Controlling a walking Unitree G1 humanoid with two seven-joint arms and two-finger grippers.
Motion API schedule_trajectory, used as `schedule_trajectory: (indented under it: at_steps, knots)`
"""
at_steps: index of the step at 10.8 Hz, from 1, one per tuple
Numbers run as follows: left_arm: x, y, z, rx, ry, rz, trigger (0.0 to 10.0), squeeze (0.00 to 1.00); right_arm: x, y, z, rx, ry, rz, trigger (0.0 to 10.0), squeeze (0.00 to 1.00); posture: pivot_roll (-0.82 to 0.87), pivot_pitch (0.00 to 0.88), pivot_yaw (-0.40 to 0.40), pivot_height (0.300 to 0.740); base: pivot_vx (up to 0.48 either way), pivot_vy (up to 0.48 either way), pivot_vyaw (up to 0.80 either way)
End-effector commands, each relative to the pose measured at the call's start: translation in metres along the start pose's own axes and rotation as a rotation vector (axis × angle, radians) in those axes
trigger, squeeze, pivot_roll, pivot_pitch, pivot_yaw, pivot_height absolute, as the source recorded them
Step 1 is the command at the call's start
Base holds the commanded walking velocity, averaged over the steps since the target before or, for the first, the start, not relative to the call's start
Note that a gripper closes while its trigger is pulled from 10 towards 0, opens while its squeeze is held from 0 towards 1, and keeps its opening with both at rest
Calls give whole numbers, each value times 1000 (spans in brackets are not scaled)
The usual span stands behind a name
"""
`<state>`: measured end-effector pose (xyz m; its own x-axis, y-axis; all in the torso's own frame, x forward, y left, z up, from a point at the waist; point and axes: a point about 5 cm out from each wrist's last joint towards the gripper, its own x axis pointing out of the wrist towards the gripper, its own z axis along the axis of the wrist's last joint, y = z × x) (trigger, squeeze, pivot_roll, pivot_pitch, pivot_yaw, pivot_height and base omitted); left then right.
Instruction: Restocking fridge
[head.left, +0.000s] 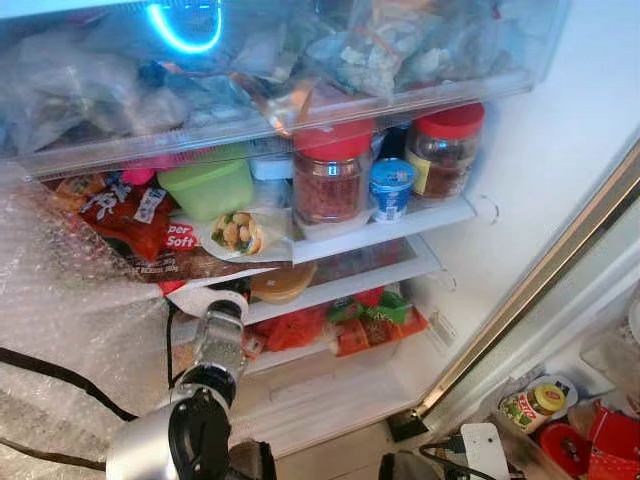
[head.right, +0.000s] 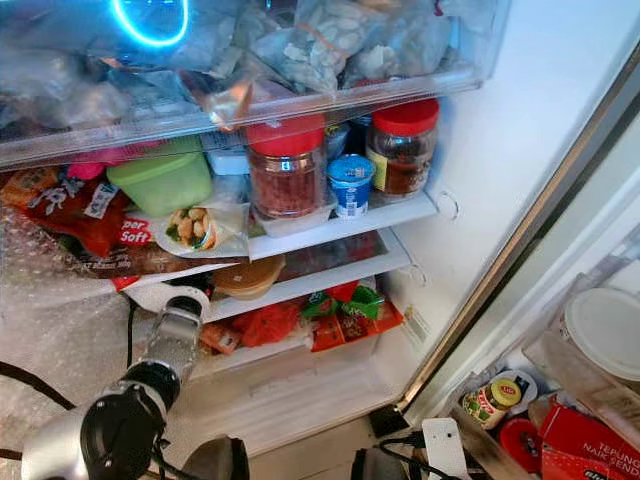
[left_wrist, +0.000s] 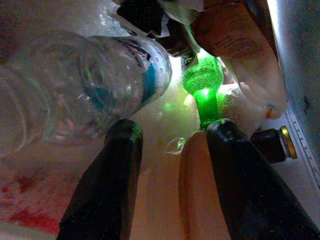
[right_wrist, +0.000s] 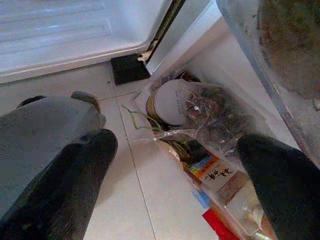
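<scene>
While the left gripper (left_wrist: 170, 145) (fingers apart) reaches into the fridge (head.left: 520, 170) beside a clear bottle (left_wrist: 85, 80), the right gripper (right_wrist: 175, 165) hangs open.

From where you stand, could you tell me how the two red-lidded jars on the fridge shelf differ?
The left jar sits nearer the front of the shelf and looks larger; the right jar stands further back, beside the fridge's side wall. The left jar holds reddish, flaky contents nearly to the lid; the right jar's contents look darker brown, and it carries a yellowish label. A small blue-lidded tub stands between them. Both are upright, clear, with red lids.
</scene>
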<state>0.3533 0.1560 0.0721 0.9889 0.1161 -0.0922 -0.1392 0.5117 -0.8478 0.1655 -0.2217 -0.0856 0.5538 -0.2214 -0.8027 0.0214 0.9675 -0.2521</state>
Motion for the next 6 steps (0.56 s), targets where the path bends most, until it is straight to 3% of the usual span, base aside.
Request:
schedule_trajectory:
  at_steps: [1,2,3,4,6]
  knots:
    - [-4,5,-3,32,10,-8,10000,0,-1,4,-2,-5,7,14,10000,0,-68,41,-1,651,0,0,0]
    - [-8,6,-8,110,38,-45,10000,0,-1,4,-2,-6,7,15,10000,0,-68,41,-1,651,0,0,0]
    - [-10,8,-9,120,47,-48,10000,0,-1,4,-2,-6,7,14,10000,0,-68,41,-1,651,0,0,0]
    - [-14,11,-14,198,78,-74,10000,0,0,4,-1,-6,6,15,10000,0,-66,41,-2,651,0,0,0]
    - [-17,13,-16,258,79,-88,10000,0,0,4,0,-6,4,15,10000,0,-67,39,-3,651,0,0,0]
